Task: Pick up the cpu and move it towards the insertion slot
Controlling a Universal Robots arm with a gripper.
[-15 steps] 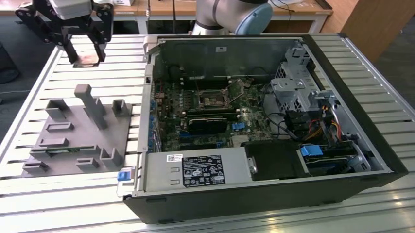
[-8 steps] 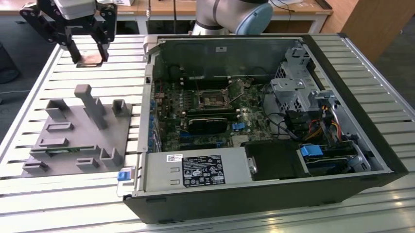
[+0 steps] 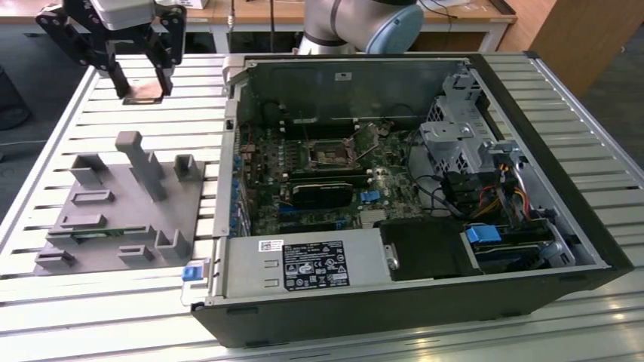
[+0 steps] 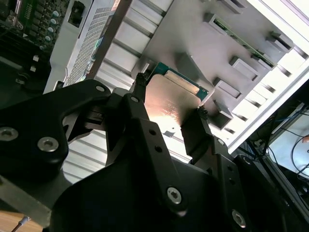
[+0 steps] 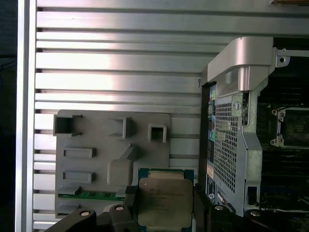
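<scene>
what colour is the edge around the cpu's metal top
Green: a thin green border frames the cpu's silvery lid, held in the gripper, clearest in the first wrist view.

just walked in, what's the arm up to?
The arm's tool is shut on the cpu, one finger on each side of the chip, as both wrist views show. It is held up over the slatted table, at the exterior view's upper left, beyond the grey fixture. The insertion slot sits in the open computer case to the exterior view's right, with no chip in it.
</scene>
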